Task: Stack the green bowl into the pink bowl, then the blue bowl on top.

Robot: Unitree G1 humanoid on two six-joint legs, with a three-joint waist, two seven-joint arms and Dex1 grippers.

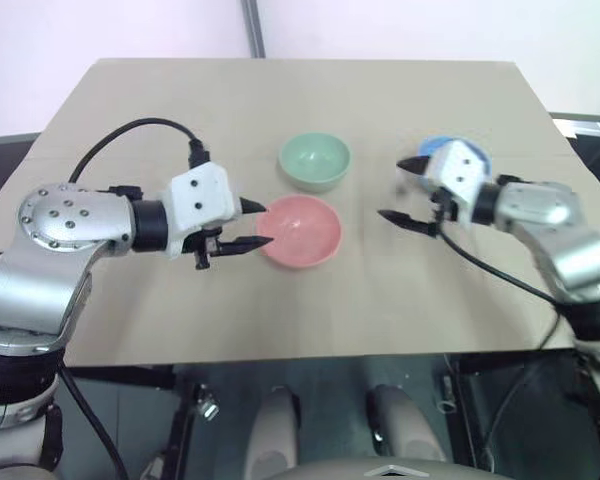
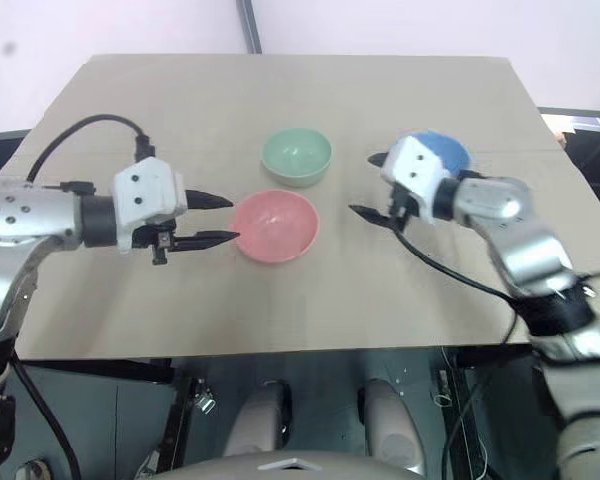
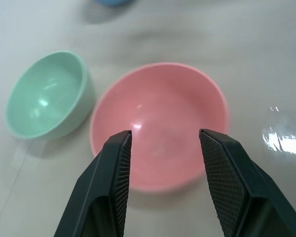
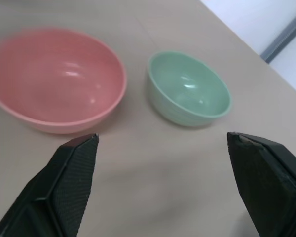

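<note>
Three small plastic bowls sit apart on the tan desk (image 1: 180, 330), none stacked. The pink bowl (image 1: 300, 231) stands upright near the middle, empty. The green bowl (image 1: 314, 161) stands just behind it, farther from the robot, close but not touching, and is empty too. The blue bowl (image 2: 442, 148) lies toward the right side of the desk, mostly hidden behind the right wrist.

The left gripper (image 1: 258, 224) hovers at the pink bowl's left rim, its black fingers (image 3: 116, 173) partly apart with nothing between them; in the left wrist view they frame the pink bowl's near edge without touching it.

The right gripper (image 1: 402, 190) hangs above the desk between the pink bowl and the blue one, pointing left toward the green and pink bowls. Its fingers (image 4: 71, 182) are spread wide and hold nothing.
</note>
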